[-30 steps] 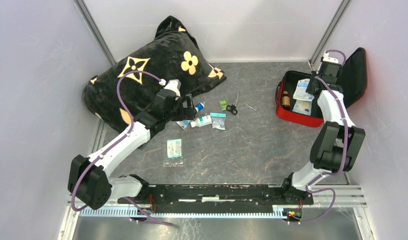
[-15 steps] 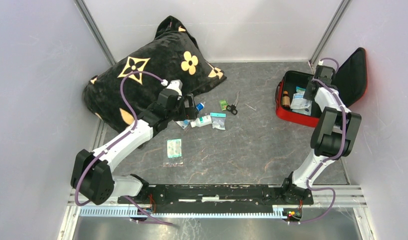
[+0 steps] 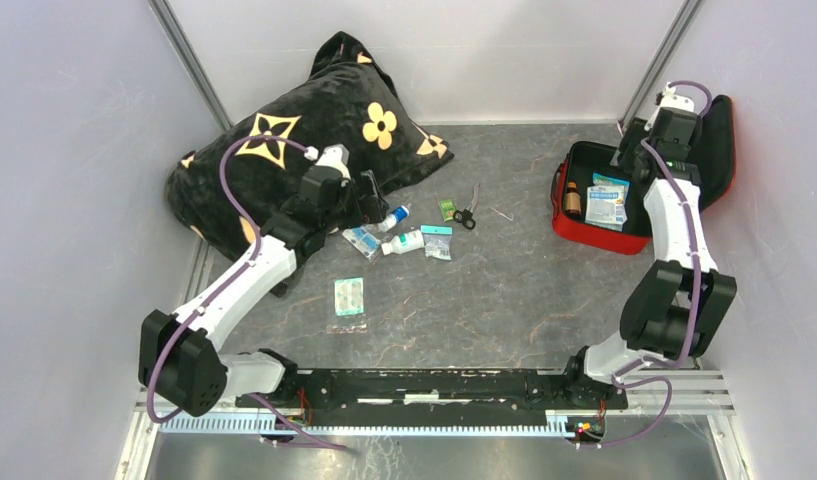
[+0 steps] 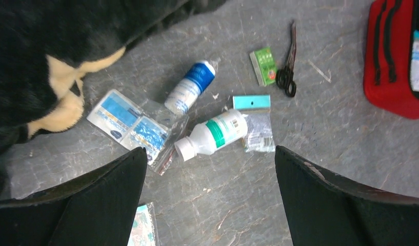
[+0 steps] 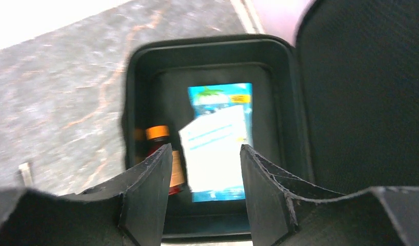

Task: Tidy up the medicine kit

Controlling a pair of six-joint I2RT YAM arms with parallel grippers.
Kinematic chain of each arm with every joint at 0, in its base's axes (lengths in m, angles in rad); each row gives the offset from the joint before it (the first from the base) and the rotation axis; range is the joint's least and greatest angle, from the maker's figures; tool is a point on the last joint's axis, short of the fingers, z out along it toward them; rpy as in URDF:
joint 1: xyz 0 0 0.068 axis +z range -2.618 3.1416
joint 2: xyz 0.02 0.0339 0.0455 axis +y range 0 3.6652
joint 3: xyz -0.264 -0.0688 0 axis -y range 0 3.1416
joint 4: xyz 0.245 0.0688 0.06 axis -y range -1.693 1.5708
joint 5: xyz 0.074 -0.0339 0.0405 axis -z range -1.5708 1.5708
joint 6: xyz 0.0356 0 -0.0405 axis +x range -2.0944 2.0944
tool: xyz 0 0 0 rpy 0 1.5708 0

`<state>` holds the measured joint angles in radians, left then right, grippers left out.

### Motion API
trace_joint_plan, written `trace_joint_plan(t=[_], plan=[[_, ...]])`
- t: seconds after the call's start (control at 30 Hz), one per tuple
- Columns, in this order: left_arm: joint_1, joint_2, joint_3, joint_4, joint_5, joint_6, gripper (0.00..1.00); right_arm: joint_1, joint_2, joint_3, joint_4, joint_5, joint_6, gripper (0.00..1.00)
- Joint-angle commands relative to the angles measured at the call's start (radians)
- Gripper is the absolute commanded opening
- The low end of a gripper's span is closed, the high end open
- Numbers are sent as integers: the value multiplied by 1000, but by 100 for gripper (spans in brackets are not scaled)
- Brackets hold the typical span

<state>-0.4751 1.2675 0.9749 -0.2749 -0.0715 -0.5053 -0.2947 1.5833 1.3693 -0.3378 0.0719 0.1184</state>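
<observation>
Seen from overhead, the red medicine kit [image 3: 582,230] lies open at upper right. The right gripper [image 3: 632,155] is above it, fingers parted and empty. Its wrist camera shows the contents: an amber bottle [image 5: 157,133] beside blue-white packets [image 5: 220,138]. At centre-left the left gripper [image 4: 210,154], spread wide and holding nothing, hovers over a white bottle [image 4: 212,134], scissors [image 4: 288,66] and sachets [image 4: 127,123] beside the black pillow [image 3: 294,140].

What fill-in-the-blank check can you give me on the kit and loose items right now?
The kit is ___, not shut.
In it, beside the packets, lies a brown ___ with an orange cap.
The scissors lie ___ the kit.
The left gripper has its jaws ___.
Missing: open; bottle; outside; open.
</observation>
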Motion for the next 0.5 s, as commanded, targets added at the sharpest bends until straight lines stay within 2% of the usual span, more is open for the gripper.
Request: trace_joint_plan(t=[0.0, 0.2, 0.47], plan=[[23, -9, 157, -55, -17, -45, 100, 107, -89, 31, 7, -143, 47, 58], [24, 10, 254, -80, -33, -5, 100, 367, -152, -93, 75, -181, 109, 59], [23, 2, 162, -76, -70, 103, 100, 614, -130, -303, 171, -193, 171, 66]])
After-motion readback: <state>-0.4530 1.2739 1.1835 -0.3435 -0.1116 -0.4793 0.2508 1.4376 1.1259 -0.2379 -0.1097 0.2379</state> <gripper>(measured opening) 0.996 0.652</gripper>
